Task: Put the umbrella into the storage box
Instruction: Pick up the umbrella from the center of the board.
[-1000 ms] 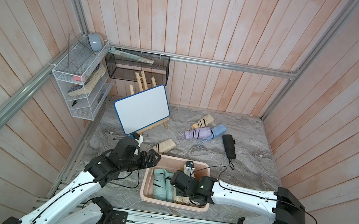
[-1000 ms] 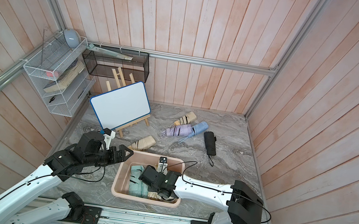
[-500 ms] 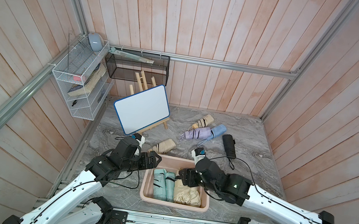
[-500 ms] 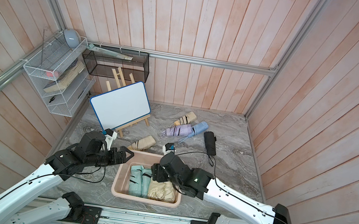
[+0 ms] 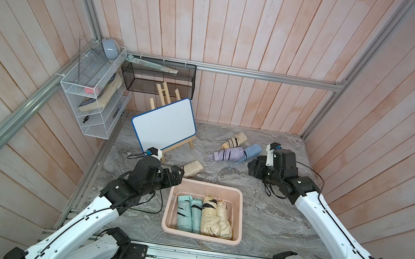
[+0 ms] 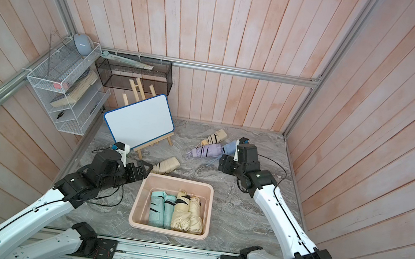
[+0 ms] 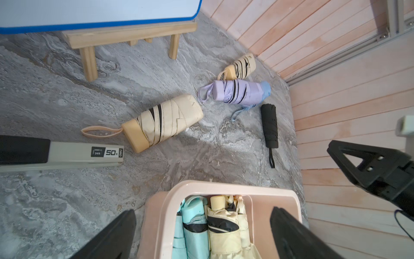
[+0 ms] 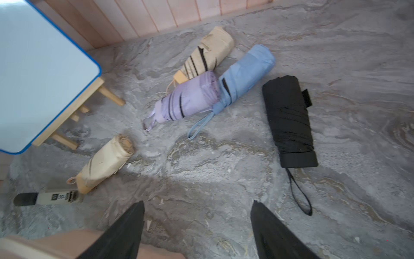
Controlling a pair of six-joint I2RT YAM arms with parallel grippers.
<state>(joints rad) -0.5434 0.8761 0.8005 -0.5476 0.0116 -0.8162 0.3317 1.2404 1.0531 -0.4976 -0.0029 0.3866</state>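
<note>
Nearest, the pale pink rectangular plastic storage box holds mint folded umbrellas and cream folded umbrellas, with the left gripper spread and empty just off its far left corner. Only the wrist views show the beige-and-black stapler under that arm. Farther back they also show the black folded umbrella lying on the grey marbled tabletop just ahead of the right gripper, whose fingers stand apart holding nothing; in both top views that arm seems to cover it.

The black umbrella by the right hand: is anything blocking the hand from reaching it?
Nothing visible does. In the right wrist view, only bare tabletop lies between the open right hand and the black umbrella, whose own strap trails toward the hand.
</note>
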